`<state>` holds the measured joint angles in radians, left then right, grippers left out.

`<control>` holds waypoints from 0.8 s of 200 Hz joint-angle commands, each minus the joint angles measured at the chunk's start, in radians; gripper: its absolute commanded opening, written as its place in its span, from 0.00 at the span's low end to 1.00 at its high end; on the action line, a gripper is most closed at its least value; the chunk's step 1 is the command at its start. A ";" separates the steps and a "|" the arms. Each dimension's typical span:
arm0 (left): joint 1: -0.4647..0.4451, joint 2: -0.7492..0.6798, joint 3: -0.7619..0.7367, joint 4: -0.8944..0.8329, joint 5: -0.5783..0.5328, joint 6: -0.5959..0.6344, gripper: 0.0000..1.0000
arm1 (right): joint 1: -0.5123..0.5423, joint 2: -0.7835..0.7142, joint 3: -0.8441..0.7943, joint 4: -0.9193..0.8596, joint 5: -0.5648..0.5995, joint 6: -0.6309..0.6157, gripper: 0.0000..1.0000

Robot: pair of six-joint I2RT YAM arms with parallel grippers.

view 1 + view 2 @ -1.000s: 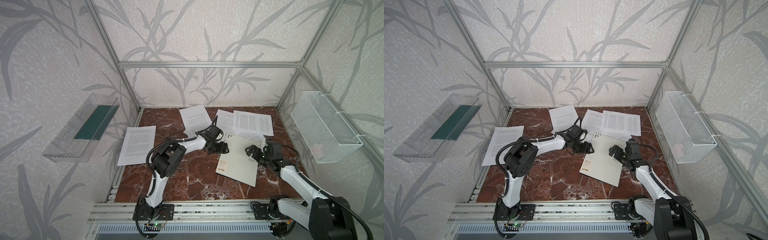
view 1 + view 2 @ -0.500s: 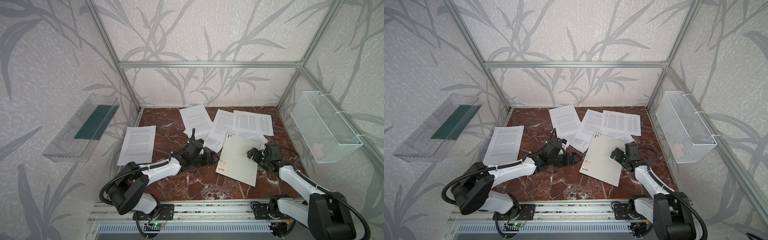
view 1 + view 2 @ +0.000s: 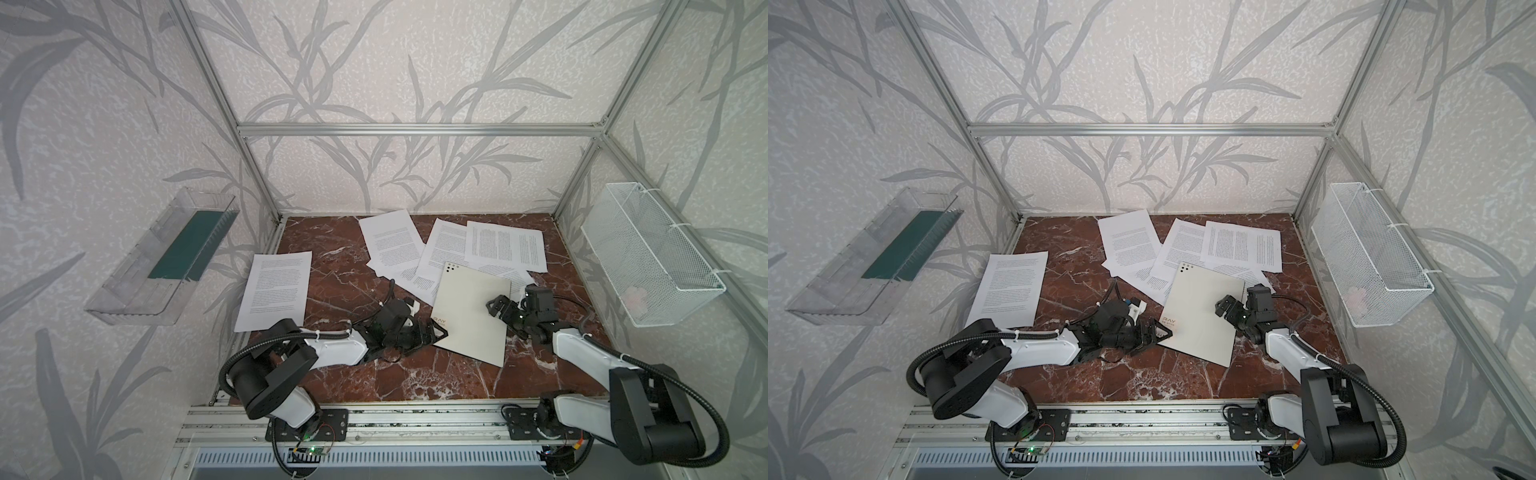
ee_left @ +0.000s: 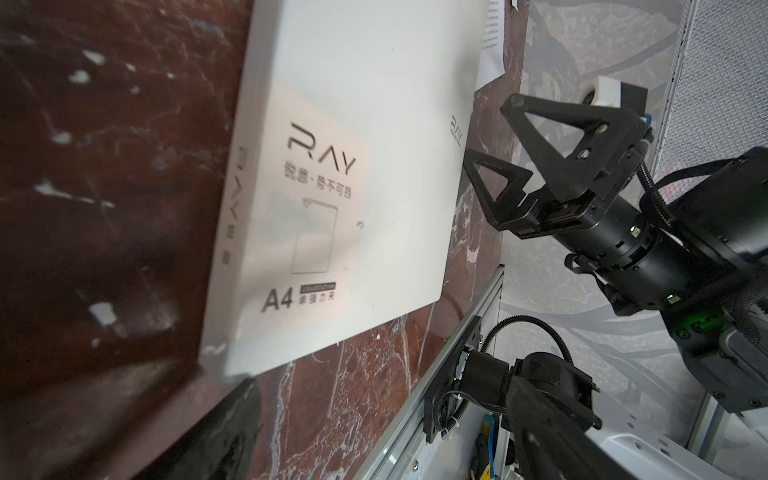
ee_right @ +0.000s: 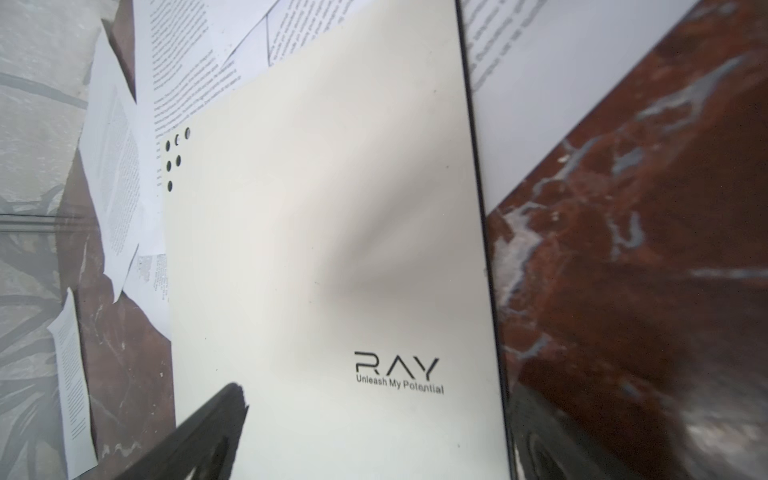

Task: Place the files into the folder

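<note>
I've got the left gripper (image 3: 438, 331) spread wide and empty at the near-left corner of the closed folder (image 3: 469, 316); right gripper (image 3: 496, 302) gaping, empty, over its right edge.

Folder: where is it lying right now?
In both top views the folder lies closed on the table right of centre, its far end over some files, the left claw at its near-left corner, the right claw at its right edge.

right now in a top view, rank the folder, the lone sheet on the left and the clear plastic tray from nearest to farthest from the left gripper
1. folder, right beside the left gripper
2. lone sheet, lying farther left
3. clear tray, mounted high at far left
</note>
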<state>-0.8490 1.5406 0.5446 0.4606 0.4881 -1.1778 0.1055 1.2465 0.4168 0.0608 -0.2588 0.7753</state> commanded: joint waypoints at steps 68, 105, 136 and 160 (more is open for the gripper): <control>-0.014 0.041 -0.087 0.262 -0.074 -0.112 0.89 | 0.051 -0.054 -0.047 -0.025 -0.017 0.042 0.99; -0.015 0.157 -0.106 0.469 -0.076 -0.178 0.83 | 0.054 -0.042 -0.046 -0.019 -0.024 0.038 0.99; -0.015 0.243 -0.122 0.616 -0.086 -0.218 0.79 | 0.056 -0.039 -0.045 -0.012 -0.034 0.038 0.99; -0.015 0.273 -0.123 0.671 -0.093 -0.223 0.78 | 0.056 -0.042 -0.045 -0.012 -0.033 0.037 0.99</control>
<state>-0.8604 1.7836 0.4347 1.0100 0.4175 -1.3598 0.1535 1.2045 0.3836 0.0753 -0.2714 0.8043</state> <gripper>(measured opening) 0.787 0.991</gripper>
